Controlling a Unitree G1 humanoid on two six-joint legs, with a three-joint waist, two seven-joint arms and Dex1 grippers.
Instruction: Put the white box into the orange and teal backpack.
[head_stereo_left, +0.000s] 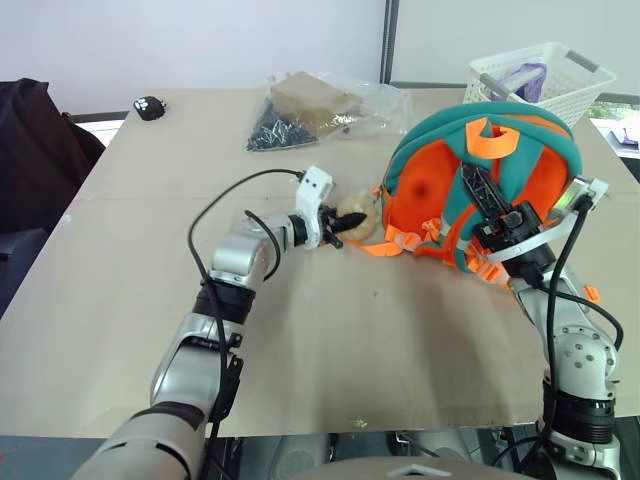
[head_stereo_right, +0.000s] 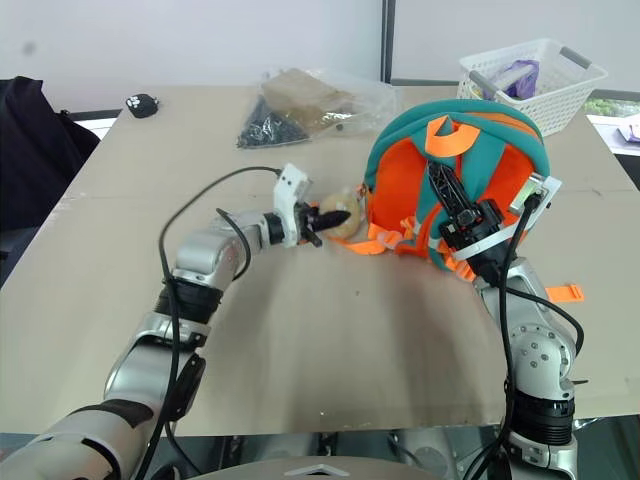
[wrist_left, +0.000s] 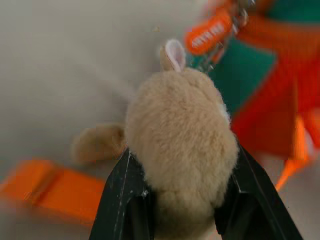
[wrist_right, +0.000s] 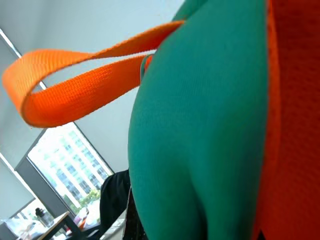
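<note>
A tan table (head_stereo_left: 330, 330) stands before a pale wall, and on it are one orange and teal backpack (head_stereo_left: 440, 185), one white lattice basket (head_stereo_left: 545, 80) at the far right corner, one clear bag of dark bits (head_stereo_left: 320, 110) and one small black object (head_stereo_left: 149, 107). The left gripper (head_stereo_left: 338, 226) is clamped on the backpack's tan plush toy (wrist_left: 180, 150). The right gripper (head_stereo_left: 480, 195) grips the upright pack's teal padded part, its fingers apart on either side of it.
</note>
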